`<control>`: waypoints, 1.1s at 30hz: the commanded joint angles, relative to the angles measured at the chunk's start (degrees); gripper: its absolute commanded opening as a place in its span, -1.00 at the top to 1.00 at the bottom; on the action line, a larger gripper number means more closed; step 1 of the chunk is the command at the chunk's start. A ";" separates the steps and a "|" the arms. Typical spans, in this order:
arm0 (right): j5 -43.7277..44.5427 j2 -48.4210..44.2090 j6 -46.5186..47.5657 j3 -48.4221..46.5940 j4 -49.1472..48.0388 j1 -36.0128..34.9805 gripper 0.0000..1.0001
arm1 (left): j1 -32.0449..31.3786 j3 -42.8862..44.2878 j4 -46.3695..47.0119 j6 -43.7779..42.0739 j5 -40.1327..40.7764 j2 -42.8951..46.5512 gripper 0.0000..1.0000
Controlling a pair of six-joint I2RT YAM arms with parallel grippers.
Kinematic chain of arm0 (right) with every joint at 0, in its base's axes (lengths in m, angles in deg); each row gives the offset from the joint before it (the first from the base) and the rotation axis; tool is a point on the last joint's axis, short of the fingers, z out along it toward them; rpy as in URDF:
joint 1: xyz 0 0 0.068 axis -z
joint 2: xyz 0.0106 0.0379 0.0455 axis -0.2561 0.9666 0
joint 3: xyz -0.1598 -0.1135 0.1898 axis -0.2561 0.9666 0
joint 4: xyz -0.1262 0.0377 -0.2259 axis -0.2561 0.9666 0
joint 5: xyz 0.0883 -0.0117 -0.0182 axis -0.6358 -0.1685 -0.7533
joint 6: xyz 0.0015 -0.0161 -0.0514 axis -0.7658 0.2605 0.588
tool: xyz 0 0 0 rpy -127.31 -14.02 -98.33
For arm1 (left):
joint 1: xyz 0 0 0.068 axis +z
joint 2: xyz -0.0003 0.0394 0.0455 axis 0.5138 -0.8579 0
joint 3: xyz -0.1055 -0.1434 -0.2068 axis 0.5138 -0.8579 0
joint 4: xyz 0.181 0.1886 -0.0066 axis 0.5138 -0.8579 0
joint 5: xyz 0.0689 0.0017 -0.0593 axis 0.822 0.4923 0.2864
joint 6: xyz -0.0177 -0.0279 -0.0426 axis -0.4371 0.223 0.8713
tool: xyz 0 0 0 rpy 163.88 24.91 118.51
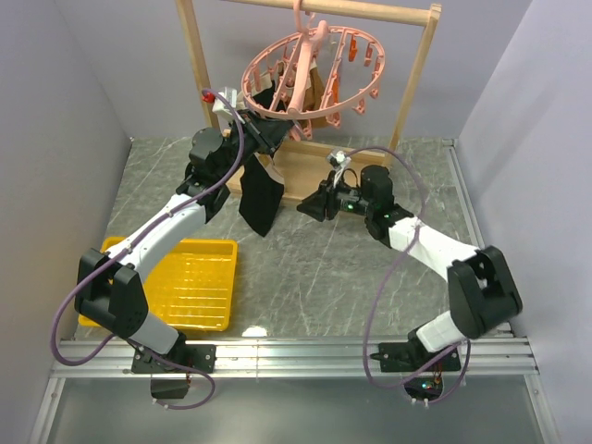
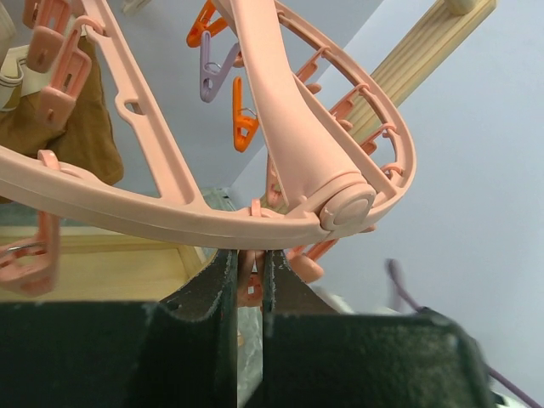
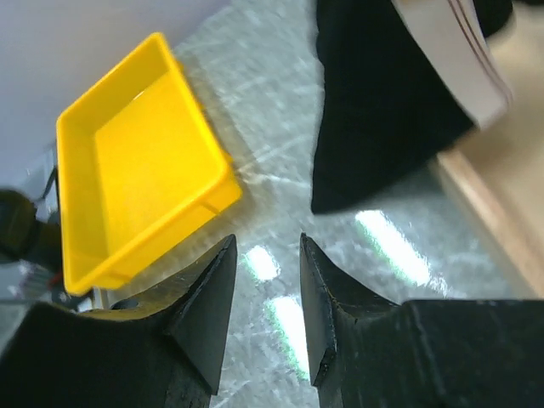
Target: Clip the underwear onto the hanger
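The salmon-pink ring hanger [image 1: 302, 79] hangs by its hook from the wooden rack. My left gripper [image 1: 252, 125] is raised to the ring's near-left rim. In the left wrist view the hanger's ring [image 2: 170, 212] runs just above my left gripper [image 2: 249, 259], which is shut on a small pink peg [image 2: 248, 274] dangling under the rim. The black underwear [image 1: 261, 199] hangs straight down below that spot; what holds its top is hidden. My right gripper [image 1: 303, 209] is low and to the right of the cloth. It [image 3: 268, 246] stands open and empty, with the underwear [image 3: 382, 119] and its pale waistband [image 3: 463, 64] up ahead.
A yellow tray [image 1: 199, 282] lies on the marble table at front left, also seen from the right wrist [image 3: 136, 161]. The wooden rack [image 1: 421, 74] stands at the back on a wooden base [image 1: 301, 166]. A brown garment [image 2: 85, 136] hangs from the hanger's far side.
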 commanded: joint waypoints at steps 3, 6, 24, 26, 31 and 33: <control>2.50 9.02 -16.19 -4.82 -5.66 2.33 0.13 | 0.62 1.62 2.60 -0.23 -1.44 1.77 0.99; 2.95 16.66 -21.83 -10.01 -5.13 3.91 0.13 | 0.62 1.80 2.60 0.04 -1.96 1.77 0.99; 12.54 44.02 -48.46 -43.24 12.63 5.76 0.00 | 0.70 2.50 1.81 1.09 -3.55 2.21 0.99; 10.96 44.99 -49.79 -41.76 8.44 5.85 -0.07 | 0.70 2.42 1.89 1.35 -3.72 2.13 0.99; 7.36 47.28 -52.78 -39.55 1.30 6.03 -0.22 | 0.88 2.15 2.25 1.88 -3.90 2.12 0.99; 6.21 48.59 -54.27 -39.38 -2.22 6.03 -0.22 | 0.88 2.15 1.98 1.80 -4.16 2.13 0.99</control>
